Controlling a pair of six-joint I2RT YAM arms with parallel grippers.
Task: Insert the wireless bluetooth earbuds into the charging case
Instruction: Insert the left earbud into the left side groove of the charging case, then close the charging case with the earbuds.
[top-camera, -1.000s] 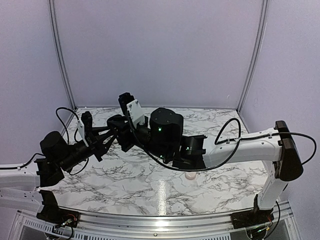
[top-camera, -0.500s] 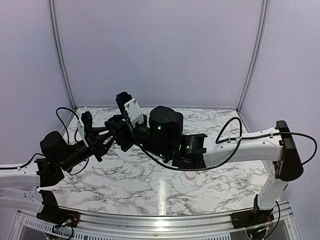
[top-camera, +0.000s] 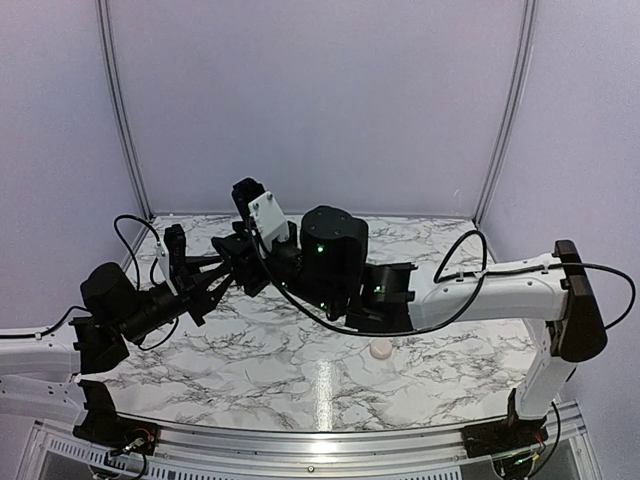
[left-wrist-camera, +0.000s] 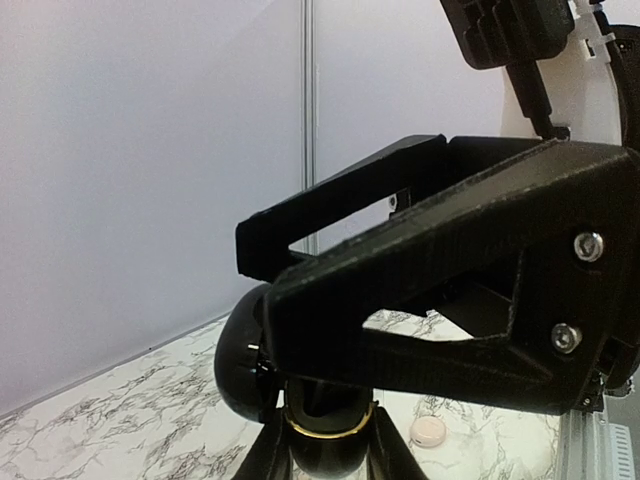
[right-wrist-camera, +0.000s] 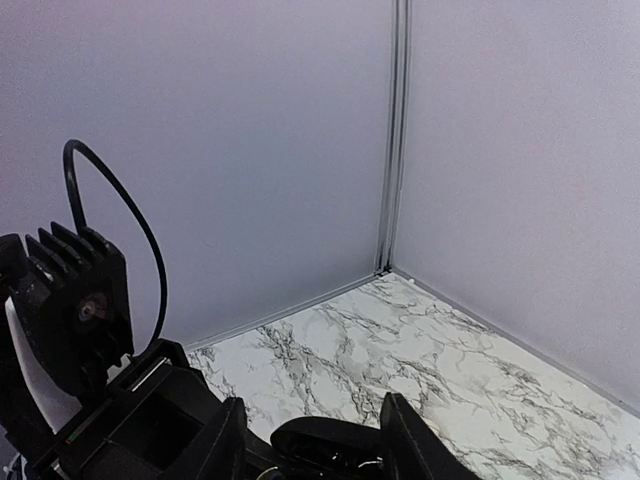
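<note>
My left gripper is shut on a black charging case with a gold rim, held above the table. The case's rounded lid hangs open to the left. My right gripper hovers just over the same case, its fingers standing apart on either side of it. In the top view the two grippers meet at the table's left middle, left gripper and right gripper. The earbuds are hidden; I cannot tell whether one lies inside the case.
A small pale round pebble-like thing lies on the marble table under the right forearm, also seen from the left wrist. Lilac walls close the back and sides, with a corner post.
My right gripper's fingers have spread wider and its wrist has edged left and up. The pale round thing now shows fully. The left arm holds still.
</note>
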